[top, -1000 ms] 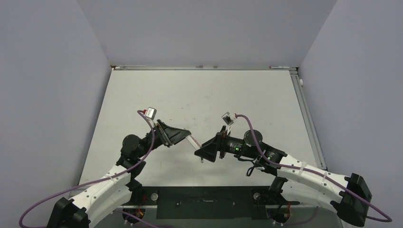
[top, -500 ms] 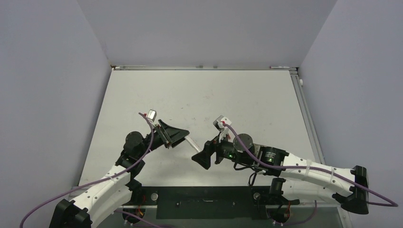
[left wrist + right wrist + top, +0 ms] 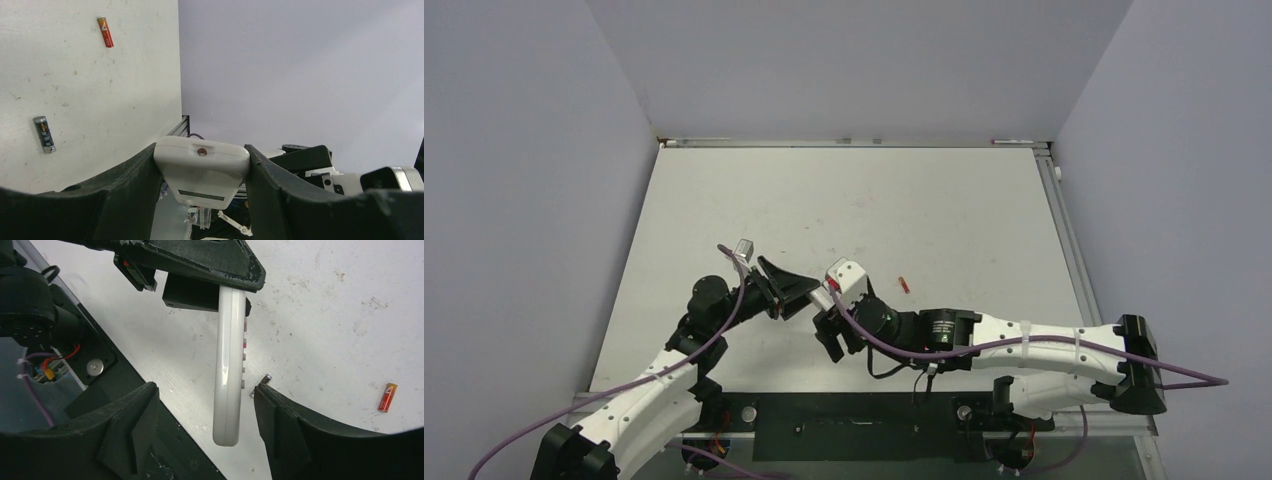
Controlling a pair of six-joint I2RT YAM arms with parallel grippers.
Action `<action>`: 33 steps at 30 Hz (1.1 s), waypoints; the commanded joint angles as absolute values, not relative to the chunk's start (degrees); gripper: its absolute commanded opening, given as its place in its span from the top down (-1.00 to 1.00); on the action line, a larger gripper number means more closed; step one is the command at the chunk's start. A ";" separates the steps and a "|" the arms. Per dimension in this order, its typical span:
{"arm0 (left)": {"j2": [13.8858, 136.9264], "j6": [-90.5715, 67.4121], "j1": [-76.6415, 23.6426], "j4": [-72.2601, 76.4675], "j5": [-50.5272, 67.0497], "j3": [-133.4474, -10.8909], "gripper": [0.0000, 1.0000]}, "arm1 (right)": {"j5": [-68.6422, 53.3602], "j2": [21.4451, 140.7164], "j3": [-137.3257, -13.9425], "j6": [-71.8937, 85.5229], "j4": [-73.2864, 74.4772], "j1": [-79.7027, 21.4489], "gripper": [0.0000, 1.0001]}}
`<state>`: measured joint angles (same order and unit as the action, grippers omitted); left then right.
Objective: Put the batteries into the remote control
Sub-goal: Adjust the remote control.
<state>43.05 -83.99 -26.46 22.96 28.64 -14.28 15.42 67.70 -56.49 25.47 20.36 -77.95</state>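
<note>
My left gripper (image 3: 200,150) is shut on the white remote control (image 3: 201,167) and holds it by one end above the table. In the right wrist view the remote (image 3: 229,370) shows edge-on, buttons facing right. My right gripper (image 3: 204,388) is open, with its jaws on either side of the remote's free end and not touching it. A dark battery (image 3: 44,134) and a red-orange battery (image 3: 105,32) lie on the table. The red-orange one also shows in the right wrist view (image 3: 387,397) and the top view (image 3: 904,284). The dark one (image 3: 266,378) peeks out past my right finger.
The white table (image 3: 924,210) has its near edge and a black base rail (image 3: 854,425) just below the grippers. The two arms meet close together at the table's front middle. Grey walls stand on three sides.
My right arm has swung left and turned its wrist, bringing its open jaws around the remote's free end. The left gripper with the remote shifted slightly. The red-orange battery is now uncovered.
</note>
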 commanded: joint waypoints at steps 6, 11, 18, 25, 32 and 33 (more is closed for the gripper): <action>41.68 -85.28 -24.49 21.28 30.90 -13.75 1.00 | 29.09 73.69 -62.53 24.29 28.37 -81.71 -0.17; 41.23 -84.66 -24.10 20.30 31.65 -14.09 1.00 | 29.05 73.75 -61.93 24.61 28.09 -81.83 0.12; 41.00 -84.74 -24.08 20.58 32.63 -13.69 1.00 | 27.36 74.27 -61.66 24.43 26.44 -81.82 0.53; 40.81 -85.61 -24.08 22.23 33.80 -13.08 1.00 | 26.22 74.64 -62.12 24.92 26.29 -81.78 0.83; 39.27 -85.91 -23.99 23.10 34.63 -12.46 -0.19 | 24.92 69.04 -59.49 26.20 24.43 -80.32 0.83; 38.96 -85.87 -23.97 23.11 34.56 -12.40 -0.26 | 24.42 68.08 -58.90 26.69 24.42 -79.46 0.83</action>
